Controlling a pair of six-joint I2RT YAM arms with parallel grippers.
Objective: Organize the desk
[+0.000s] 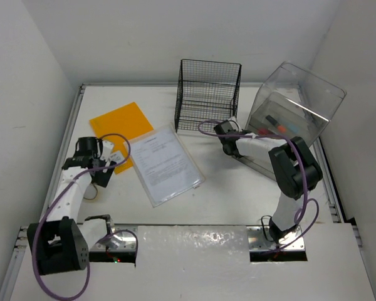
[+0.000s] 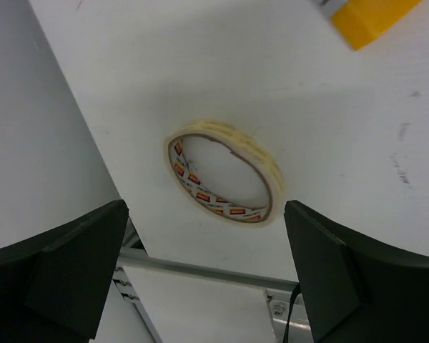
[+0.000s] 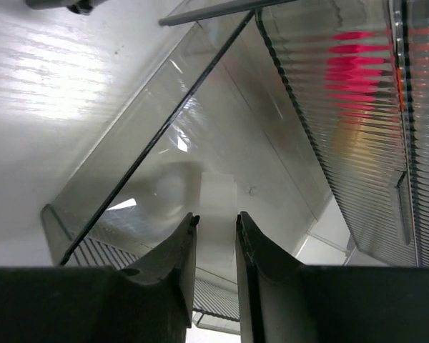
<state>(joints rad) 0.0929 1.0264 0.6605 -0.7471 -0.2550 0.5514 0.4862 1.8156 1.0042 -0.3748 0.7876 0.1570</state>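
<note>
Clear drawer box (image 1: pixel 297 100) holds colored markers (image 1: pixel 282 124); right tool (image 3: pixel 216 218) narrow, left tool (image 2: pixel 206 206) wide.

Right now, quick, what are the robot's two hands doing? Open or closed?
Left gripper: open, empty, above the tape roll.
Right gripper: almost closed over the clear drawer, nothing seen in it.

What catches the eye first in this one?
The bright orange sheet at the desk's back left, with a sleeved paper beside it. A black wire rack and a clear plastic box stand along the back; a tape roll lies under the open left gripper.
</note>
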